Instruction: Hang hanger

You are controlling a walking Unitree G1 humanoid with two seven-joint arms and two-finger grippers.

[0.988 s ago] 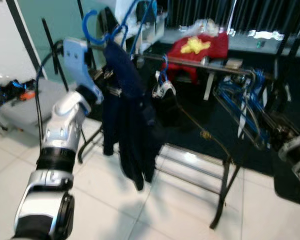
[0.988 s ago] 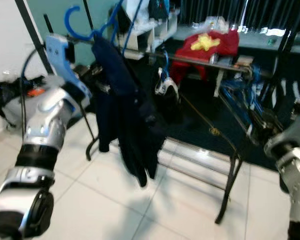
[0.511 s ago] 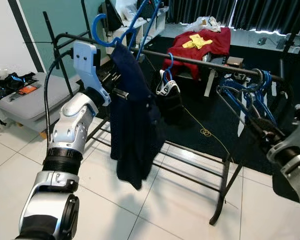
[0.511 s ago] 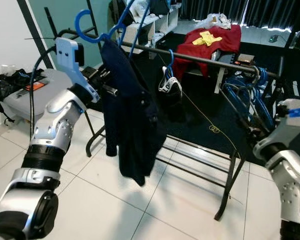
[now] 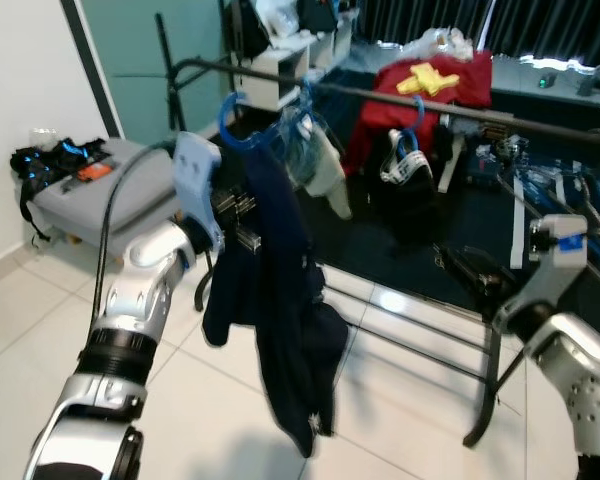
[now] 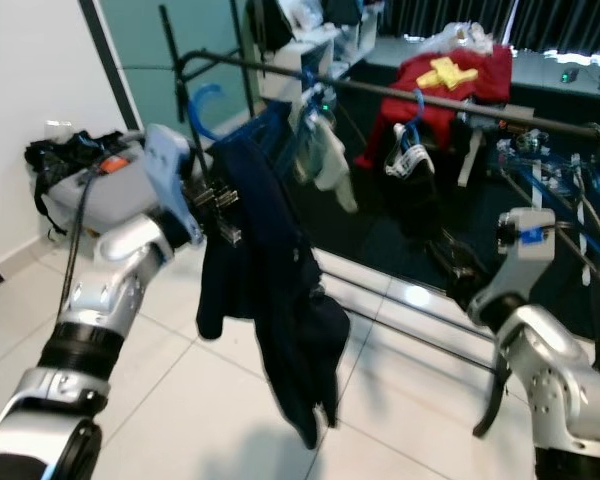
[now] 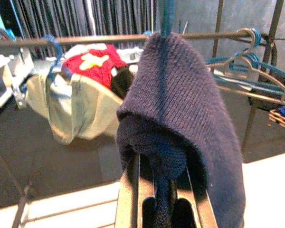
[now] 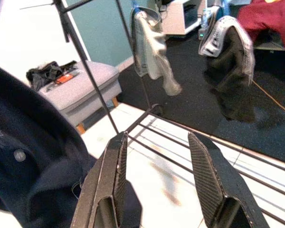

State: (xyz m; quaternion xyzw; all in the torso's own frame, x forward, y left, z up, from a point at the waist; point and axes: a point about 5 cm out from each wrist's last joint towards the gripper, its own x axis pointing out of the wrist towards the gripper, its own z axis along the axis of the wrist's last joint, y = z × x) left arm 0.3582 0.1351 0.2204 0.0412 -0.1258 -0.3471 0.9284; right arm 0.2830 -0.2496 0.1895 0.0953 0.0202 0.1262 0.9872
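L gripper [image 7: 164,209] pinches the dark navy knit garment [image 5: 280,300] on a blue hanger [image 5: 242,125], hook just short of the black rail [image 5: 400,100]. Beyond: pale shirt [image 5: 320,170], red cloth [image 5: 430,95], blue hangers [image 6: 570,200]. White tile floor [image 5: 40,330], grey ottoman [image 5: 100,195] off L. R gripper [image 8: 161,190], fingers spread, holds nothing, open tile ahead.

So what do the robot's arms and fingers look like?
Both arms are shiny silver with black ring bands at the joints. The left arm has a thick black cable looping along it and a pale blue-white block at the wrist. The right arm has a white wrist block with a small blue mark. Each gripper has two long flat black fingers.
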